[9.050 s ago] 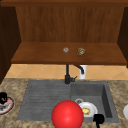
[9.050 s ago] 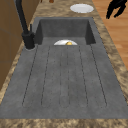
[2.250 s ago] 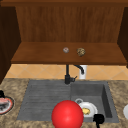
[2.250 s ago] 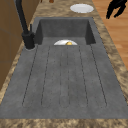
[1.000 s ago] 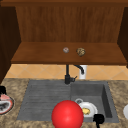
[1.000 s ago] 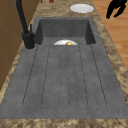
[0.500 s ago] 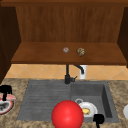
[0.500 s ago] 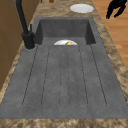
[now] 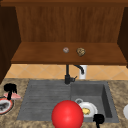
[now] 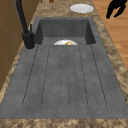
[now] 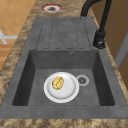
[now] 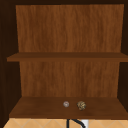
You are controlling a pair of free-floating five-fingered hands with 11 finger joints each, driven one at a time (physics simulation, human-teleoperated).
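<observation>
My left hand (image 9: 10, 88) hovers over the left counter, just above a red-rimmed plate (image 9: 3, 106) with something dark on it. A small pink item (image 9: 15, 96) is held in that hand's fingers. My right hand (image 9: 98, 119) hangs at the sink's front right edge, in front of the counter. In the left side view it (image 10: 115, 7) shows its fingers loose and spread, holding nothing. In the sink basin sits a white plate (image 11: 61, 87) with a yellow lump (image 11: 57, 83) on it.
A big red ball (image 9: 67, 115) shows low in the front view, before the draining board (image 9: 42, 100). The black faucet (image 9: 67, 75) stands behind the sink. Two small round objects (image 12: 66, 104) (image 12: 81, 105) rest on the lower cabinet shelf. A white plate (image 10: 81, 8) lies on the right counter.
My left hand has risen a little and shifted right from the red-rimmed plate, carrying the pink item along. The right hand and everything else stay put.
</observation>
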